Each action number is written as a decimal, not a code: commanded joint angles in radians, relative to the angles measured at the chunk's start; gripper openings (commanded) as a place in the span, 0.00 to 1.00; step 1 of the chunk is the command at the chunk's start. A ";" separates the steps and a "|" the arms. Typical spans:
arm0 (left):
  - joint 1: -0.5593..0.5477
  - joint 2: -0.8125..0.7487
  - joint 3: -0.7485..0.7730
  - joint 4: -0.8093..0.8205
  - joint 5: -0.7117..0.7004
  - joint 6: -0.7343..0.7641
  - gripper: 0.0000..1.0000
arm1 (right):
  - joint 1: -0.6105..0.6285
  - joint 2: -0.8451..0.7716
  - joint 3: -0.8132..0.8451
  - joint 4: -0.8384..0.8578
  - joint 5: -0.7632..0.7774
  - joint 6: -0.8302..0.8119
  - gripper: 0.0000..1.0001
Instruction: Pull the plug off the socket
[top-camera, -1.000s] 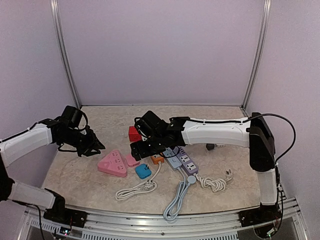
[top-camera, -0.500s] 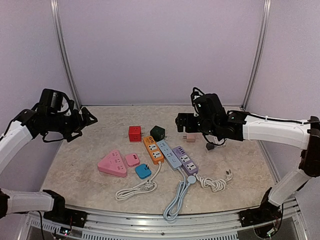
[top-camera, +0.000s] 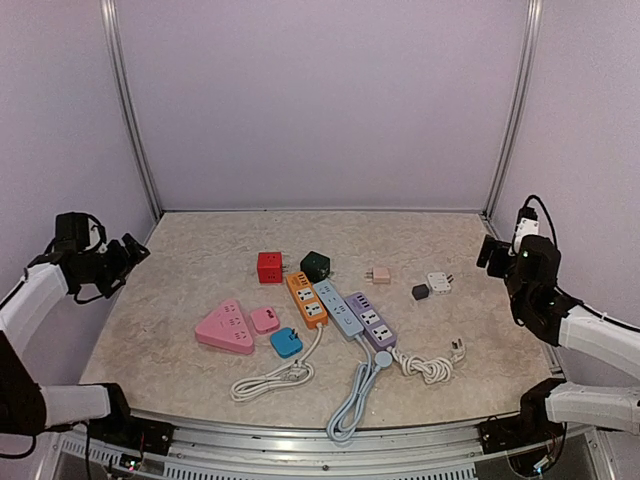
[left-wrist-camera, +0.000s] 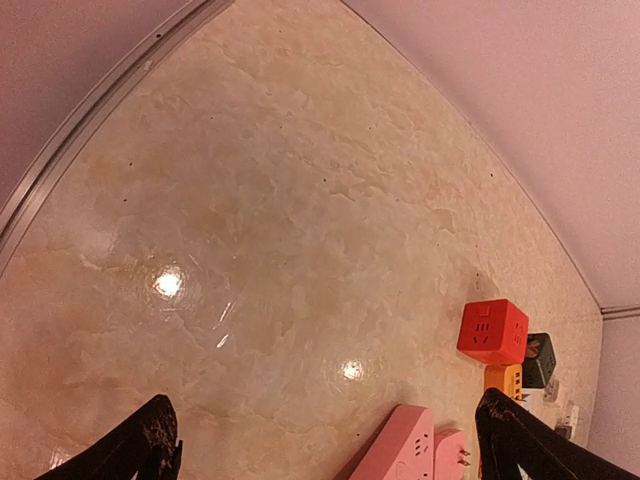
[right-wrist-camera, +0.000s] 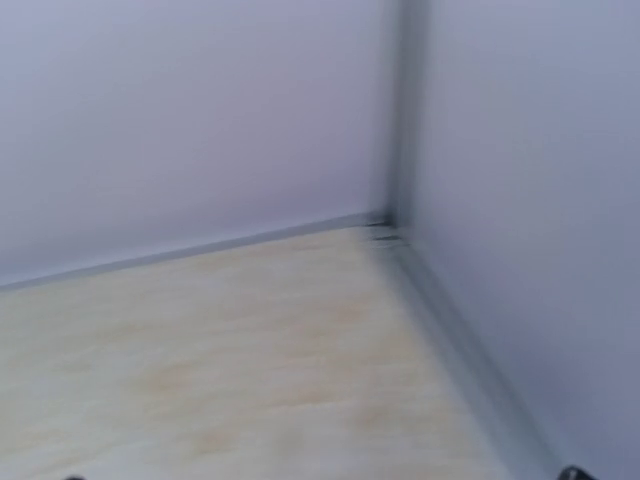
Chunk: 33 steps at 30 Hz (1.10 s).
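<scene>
A pink triangular socket (top-camera: 224, 328) lies left of the table's middle. A small pink plug (top-camera: 264, 319) rests against its right side, with bare prongs showing in the left wrist view (left-wrist-camera: 452, 455). A blue plug (top-camera: 286, 343) lies just in front of them. My left gripper (top-camera: 128, 250) hangs open at the far left edge, well away from the socket (left-wrist-camera: 400, 445); its dark fingertips (left-wrist-camera: 150, 440) stand wide apart with nothing between them. My right gripper (top-camera: 488, 250) is open at the far right edge. Its wrist view is blurred and shows only bare table and the wall corner.
Orange (top-camera: 307, 298), blue (top-camera: 340, 308) and purple (top-camera: 370, 320) power strips lie side by side mid-table, their cords (top-camera: 350, 395) trailing toward the front edge. A red cube (top-camera: 269, 267) and a dark green cube (top-camera: 316, 265) sit behind them. Small adapters (top-camera: 420, 291) lie to the right.
Both arms have drawn back from the middle of the table to its left and right edges. The left gripper has opened wide. The plugs and sockets have not moved.
</scene>
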 joint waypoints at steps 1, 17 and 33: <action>0.035 -0.014 -0.098 0.261 0.039 0.096 0.99 | -0.237 -0.033 -0.145 0.191 -0.141 -0.044 1.00; 0.039 -0.092 -0.328 0.608 -0.160 0.118 0.99 | -0.433 0.567 -0.286 1.043 -0.342 -0.174 1.00; 0.061 0.260 -0.523 1.382 -0.157 0.225 0.99 | -0.397 0.649 -0.233 1.024 -0.407 -0.254 1.00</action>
